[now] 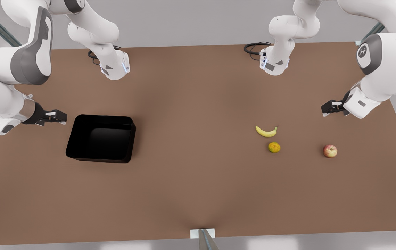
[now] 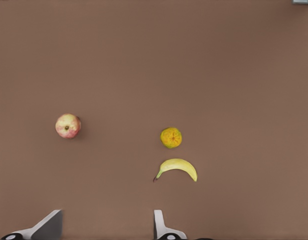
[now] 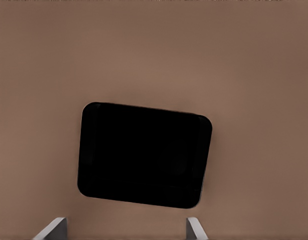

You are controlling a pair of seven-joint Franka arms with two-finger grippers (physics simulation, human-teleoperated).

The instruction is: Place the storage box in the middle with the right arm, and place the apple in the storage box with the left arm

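Banana just beside orange-green fruit

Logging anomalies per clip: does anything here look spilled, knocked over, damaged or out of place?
Nothing stands out. The box sits flat and empty toward the front view's left; the apple, banana and orange fruit lie apart on the table. The right gripper hangs open beside the box, the left gripper open above the apple.
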